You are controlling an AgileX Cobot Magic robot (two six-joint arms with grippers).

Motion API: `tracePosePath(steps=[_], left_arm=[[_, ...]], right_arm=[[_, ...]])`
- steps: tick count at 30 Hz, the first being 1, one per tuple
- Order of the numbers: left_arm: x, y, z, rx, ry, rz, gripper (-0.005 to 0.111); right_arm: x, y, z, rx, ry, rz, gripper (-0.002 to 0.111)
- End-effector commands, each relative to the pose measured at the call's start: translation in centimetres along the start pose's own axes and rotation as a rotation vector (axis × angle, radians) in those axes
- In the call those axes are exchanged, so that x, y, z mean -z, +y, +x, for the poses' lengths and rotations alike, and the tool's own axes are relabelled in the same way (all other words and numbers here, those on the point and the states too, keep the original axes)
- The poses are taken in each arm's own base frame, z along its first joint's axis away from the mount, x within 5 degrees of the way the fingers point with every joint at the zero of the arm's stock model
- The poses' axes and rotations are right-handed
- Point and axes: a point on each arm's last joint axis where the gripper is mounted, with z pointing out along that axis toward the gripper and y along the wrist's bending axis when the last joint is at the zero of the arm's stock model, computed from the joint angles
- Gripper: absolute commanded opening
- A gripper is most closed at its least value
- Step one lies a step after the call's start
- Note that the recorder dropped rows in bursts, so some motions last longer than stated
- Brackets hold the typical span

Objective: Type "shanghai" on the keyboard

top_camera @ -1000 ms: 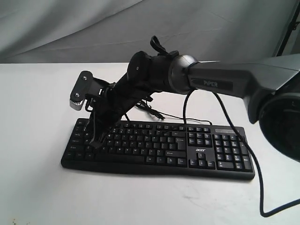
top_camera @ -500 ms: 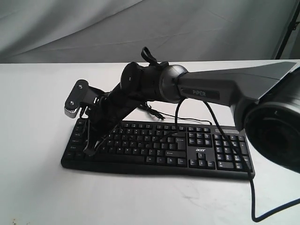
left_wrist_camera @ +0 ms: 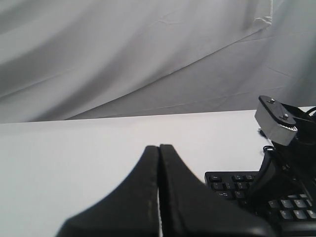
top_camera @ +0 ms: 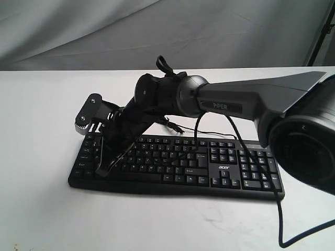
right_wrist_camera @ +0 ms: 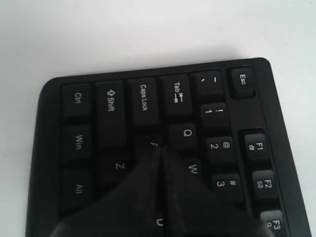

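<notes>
Keyboard (top_camera: 225,168): black, lower centre of the exterior view, on a white table (top_camera: 42,104).
Right gripper (right_wrist_camera: 160,150): closed, tip at the A key (right_wrist_camera: 153,143).
Left gripper (left_wrist_camera: 159,150): closed, holding nothing.

Soft, bright, even light washes the bench (top_camera: 42,209) pale. The keyboard (top_camera: 157,168) casts a faint 6 o'clock shadow; the 4 o'clock arm housing (top_camera: 309,151) is blurred

It looked like a robot lab or test room. A plain white table (top_camera: 42,209) stood in front of a big grey cloth (top_camera: 78,31) hung like a wall. A robot arm (top_camera: 246,99) marked PiPER reached over a keyboard (top_camera: 230,172).
</notes>
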Motion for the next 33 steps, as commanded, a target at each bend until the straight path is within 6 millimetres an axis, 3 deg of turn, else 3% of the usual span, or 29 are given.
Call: tracePosePath(steps=[1,7,17,20,27,33], left_arm=[[0.0,0.0,0.0,0.002,-0.007,0.007,0.000],[0.0,0.0,0.0,0.002,-0.007,0.007,0.000],[0.0,0.0,0.0,0.002,-0.007,0.007,0.000],[0.0,0.0,0.0,0.002,-0.007,0.007,0.000],[0.0,0.0,0.0,0.002,-0.007,0.007,0.000],[0.0,0.0,0.0,0.002,-0.007,0.007,0.000]], right_arm=[[0.2,0.1,-0.2,0.007,0.006,-0.010,0.000],[-0.6,0.2,0.5,0.001,0.028,-0.031,0.000],[3.8,0.1,-1.5,0.076,0.039,0.015,0.000],[5.1,0.1,-0.6,0.053,0.066,0.017,0.000],[7.7,0.3,3.6,-0.059,0.050,0.051,0.000],[7.4,0.5,5.0,-0.077,0.045,0.075,0.000]])
